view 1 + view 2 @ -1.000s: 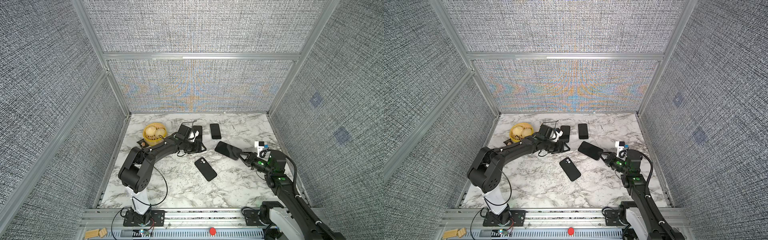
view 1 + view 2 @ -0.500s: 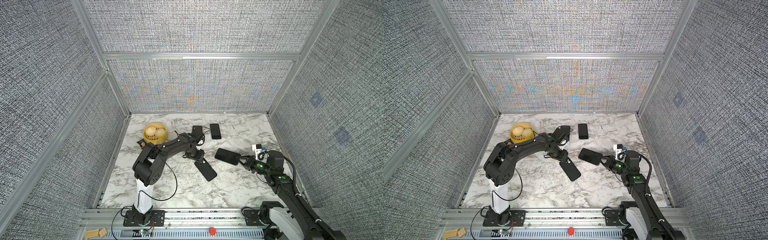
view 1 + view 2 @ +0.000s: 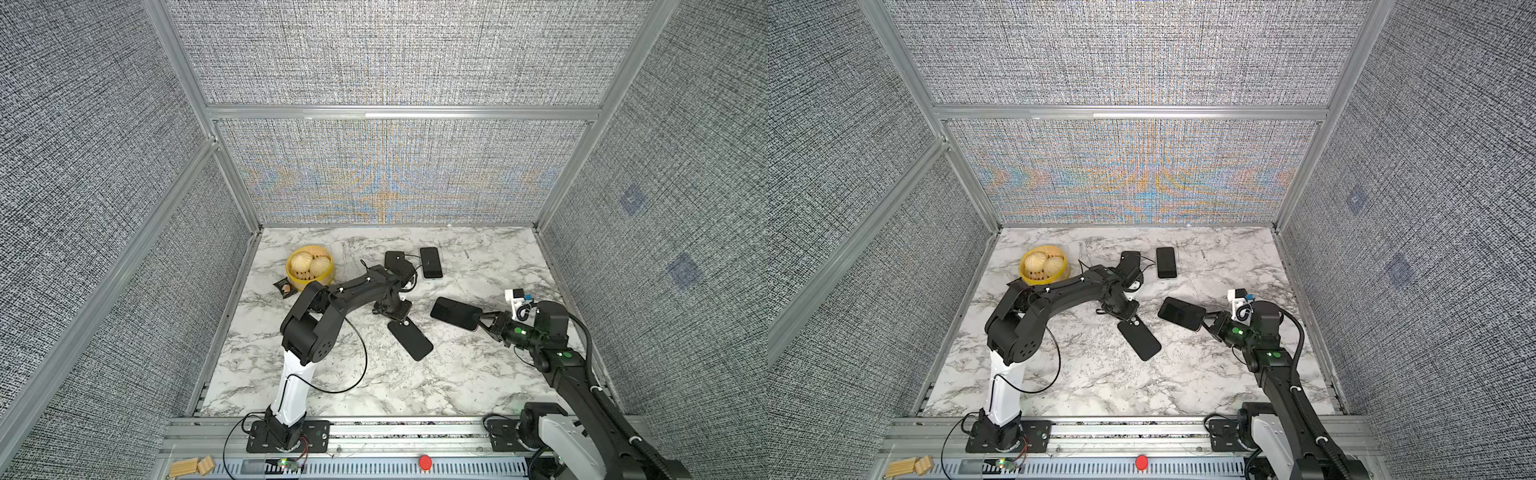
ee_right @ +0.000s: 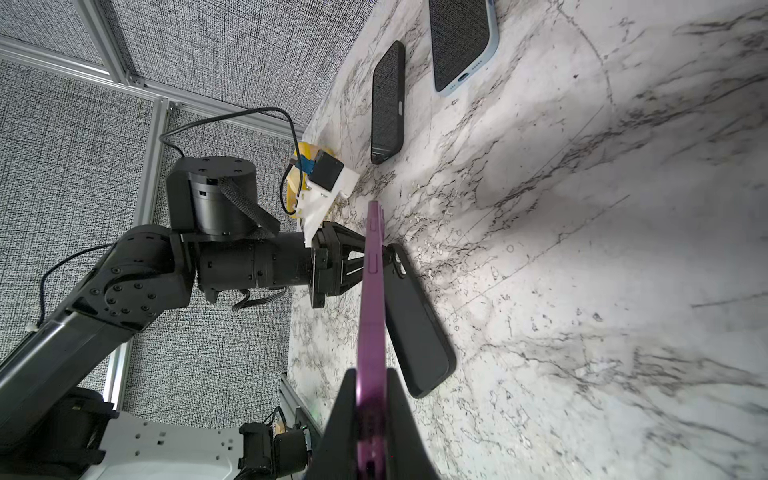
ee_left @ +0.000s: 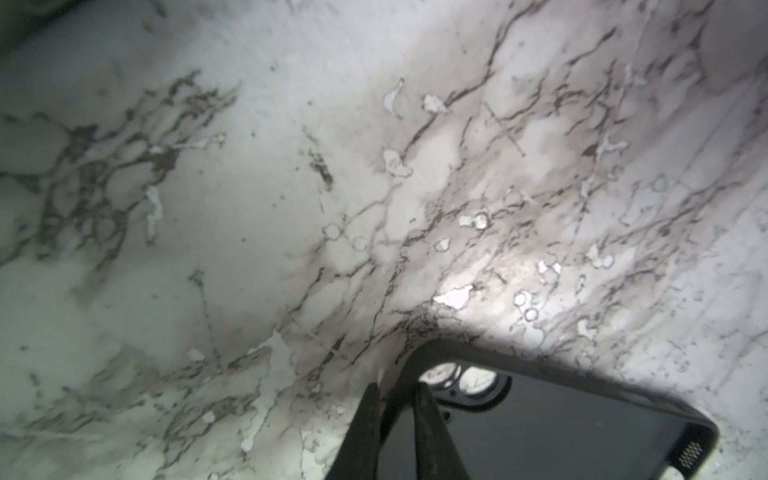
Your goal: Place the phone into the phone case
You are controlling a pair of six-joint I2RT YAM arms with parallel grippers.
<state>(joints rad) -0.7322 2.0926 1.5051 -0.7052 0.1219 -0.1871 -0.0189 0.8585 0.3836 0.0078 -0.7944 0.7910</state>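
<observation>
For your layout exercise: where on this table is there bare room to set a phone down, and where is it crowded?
Free: front strip between black case and front rail; rear right corner past the blue-edged phone. Crowded: mid-table, around case and left pincer.

The phone (image 3: 455, 313) and case (image 3: 411, 340) crowd the gap between the left end effector (image 3: 400, 319) and right end effector (image 3: 478, 321). Beyond the left one lie a black phone (image 3: 393, 260), a blue phone (image 3: 430, 262) and a basket (image 3: 308, 285). Back toward their bases, the tabletop (image 3: 457, 374) lies bare.
</observation>
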